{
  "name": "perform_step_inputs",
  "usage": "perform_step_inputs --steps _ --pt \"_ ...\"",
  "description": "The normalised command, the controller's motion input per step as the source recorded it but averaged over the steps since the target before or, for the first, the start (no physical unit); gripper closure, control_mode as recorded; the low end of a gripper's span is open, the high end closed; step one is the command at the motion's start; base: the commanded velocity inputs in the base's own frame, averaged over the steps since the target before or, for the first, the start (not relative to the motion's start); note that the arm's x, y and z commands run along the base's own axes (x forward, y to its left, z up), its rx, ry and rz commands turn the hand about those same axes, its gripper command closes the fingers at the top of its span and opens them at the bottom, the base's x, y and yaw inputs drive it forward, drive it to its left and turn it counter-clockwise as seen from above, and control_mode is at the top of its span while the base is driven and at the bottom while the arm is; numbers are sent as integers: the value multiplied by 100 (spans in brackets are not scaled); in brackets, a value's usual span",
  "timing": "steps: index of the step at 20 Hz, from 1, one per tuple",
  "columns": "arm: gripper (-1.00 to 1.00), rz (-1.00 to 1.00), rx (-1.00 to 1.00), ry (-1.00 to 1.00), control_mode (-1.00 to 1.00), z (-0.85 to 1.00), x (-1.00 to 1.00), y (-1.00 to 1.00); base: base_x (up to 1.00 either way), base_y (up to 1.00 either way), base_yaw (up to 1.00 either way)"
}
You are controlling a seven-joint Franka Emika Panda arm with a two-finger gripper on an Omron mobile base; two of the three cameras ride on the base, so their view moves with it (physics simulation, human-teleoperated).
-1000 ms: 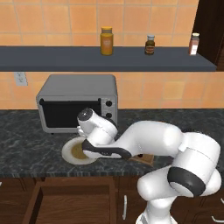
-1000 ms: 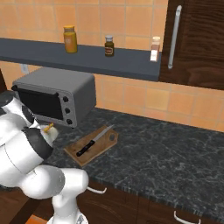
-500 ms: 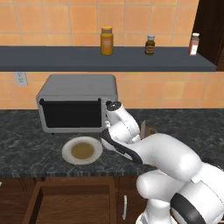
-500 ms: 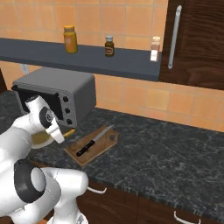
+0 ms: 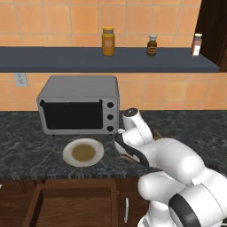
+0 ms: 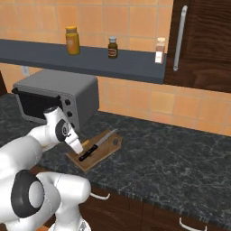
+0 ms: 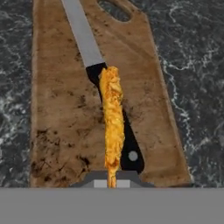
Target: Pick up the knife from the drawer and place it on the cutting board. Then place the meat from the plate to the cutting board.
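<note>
We carry the meat (image 7: pixel 112 120), our claw (image 7: pixel 112 181) pinched on it, directly above the knife (image 7: pixel 98 70) on the cutting board (image 7: pixel 57 113); next we judge: lower, release.

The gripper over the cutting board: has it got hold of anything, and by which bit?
Yes. The gripper is shut on the meat, an orange strip, pinching it at one end; the rest hangs above the knife on the cutting board.

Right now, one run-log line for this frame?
gripper: shut on meat | meat: above cutting board | knife: on board | plate: bare
</note>
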Motion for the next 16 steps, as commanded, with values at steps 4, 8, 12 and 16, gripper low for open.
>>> perform_step_inputs --steps 4,8,12,16 --pt "-100 13 -4 10 -100 -41 46 -2 0 0 0" --pt "-100 3 0 3 -100 -3 40 0 0 0 0" --pt "-100 0 6 1 -100 18 -5 -26 0 0 0" --pt "-100 0 10 -28 -100 71 -50 -31 0 0 0"
